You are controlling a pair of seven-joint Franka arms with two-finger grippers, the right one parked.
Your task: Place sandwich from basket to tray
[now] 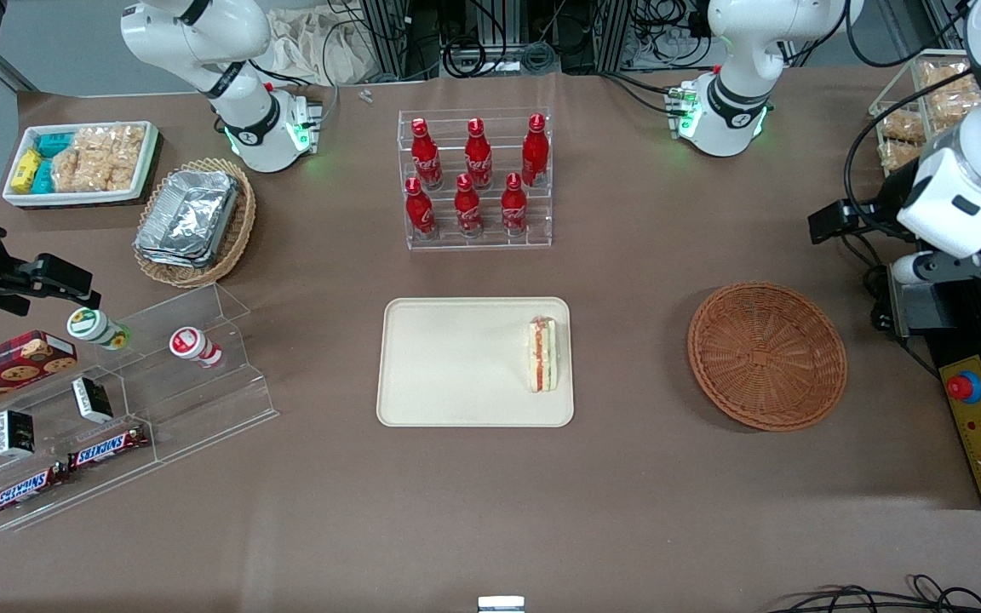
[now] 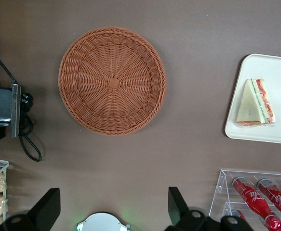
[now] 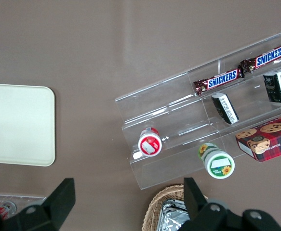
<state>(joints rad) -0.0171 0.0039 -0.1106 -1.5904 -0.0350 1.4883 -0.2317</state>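
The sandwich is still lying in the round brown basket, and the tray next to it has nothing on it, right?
Not quite. The sandwich lies on the tray, near the edge closest to the basket, and it is the basket that has nothing in it, as the front view shows. The end effector is open, high above the table beside the basket.

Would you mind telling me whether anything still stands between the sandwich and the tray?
Nothing does: the sandwich already lies on the tray, near its edge toward the basket, which holds nothing. The gripper is open, high above the table near the basket.
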